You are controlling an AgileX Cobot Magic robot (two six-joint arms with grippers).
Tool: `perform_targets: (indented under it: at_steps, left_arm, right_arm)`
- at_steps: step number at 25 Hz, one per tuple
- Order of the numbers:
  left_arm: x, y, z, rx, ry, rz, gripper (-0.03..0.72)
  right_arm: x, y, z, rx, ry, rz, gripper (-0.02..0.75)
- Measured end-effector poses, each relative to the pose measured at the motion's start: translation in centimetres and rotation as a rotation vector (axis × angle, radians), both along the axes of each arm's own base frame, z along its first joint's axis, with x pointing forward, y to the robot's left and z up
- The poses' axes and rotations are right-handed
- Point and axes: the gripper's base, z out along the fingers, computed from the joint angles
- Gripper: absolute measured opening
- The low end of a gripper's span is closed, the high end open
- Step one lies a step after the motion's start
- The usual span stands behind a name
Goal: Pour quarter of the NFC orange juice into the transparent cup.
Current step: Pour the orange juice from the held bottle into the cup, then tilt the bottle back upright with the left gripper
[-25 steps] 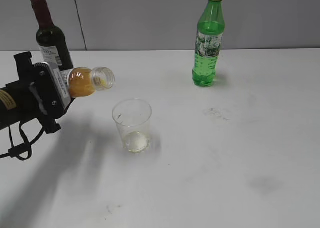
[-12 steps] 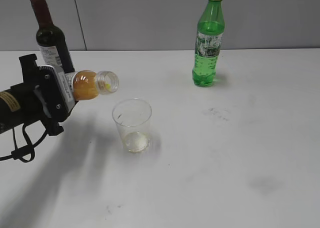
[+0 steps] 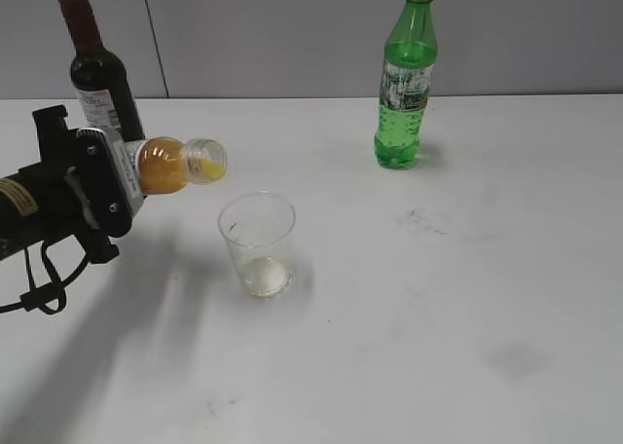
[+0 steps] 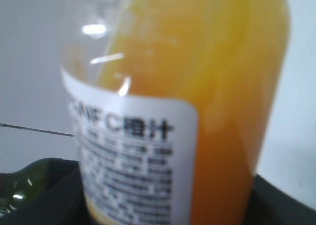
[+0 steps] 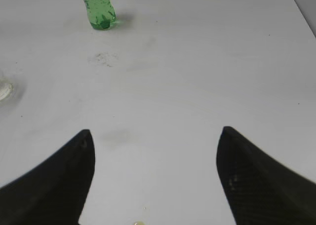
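We hold the NFC orange juice [image 3: 173, 164] in our left gripper [image 3: 115, 179], jaws closed around the labelled body, the bottle tipped nearly level with its uncapped neck pointing away from the gripper toward the transparent cup [image 3: 258, 243], which stands on the white table [image 3: 438, 298] just below and beyond the bottle's mouth. No juice is visibly leaving the neck (the cup shows only a pale trace at its bottom). Our right gripper [image 5: 155, 178] hangs spread wide and empty, a green bottle [image 5: 98, 9] far ahead of it, while a dark wine bottle [image 3: 97, 69] stands just behind the left gripper.
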Motion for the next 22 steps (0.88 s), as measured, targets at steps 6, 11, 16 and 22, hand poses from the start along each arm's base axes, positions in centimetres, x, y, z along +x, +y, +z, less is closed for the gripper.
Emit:
perform_targets:
  at_steps: [6, 11, 16, 22]
  left_arm:
    - [0.0, 0.0, -0.7, 0.010, 0.026, 0.000, 0.465]
    - [0.0, 0.0, -1.2, 0.016, 0.041, -0.001, 0.465]
    - [0.0, 0.0, -1.5, 0.021, 0.055, -0.001, 0.465]
    - [1.1, -0.3, -0.8, 0.012, 0.023, 0.001, 0.465]
  right_arm:
    - [0.0, 0.0, 0.0, 0.000, 0.000, 0.000, 0.589]
    - [0.0, 0.0, 0.0, 0.000, 0.000, 0.000, 0.589]
    - [0.0, 0.0, 0.0, 0.000, 0.000, 0.000, 0.589]
    - [0.0, 0.0, 0.0, 0.000, 0.000, 0.000, 0.589]
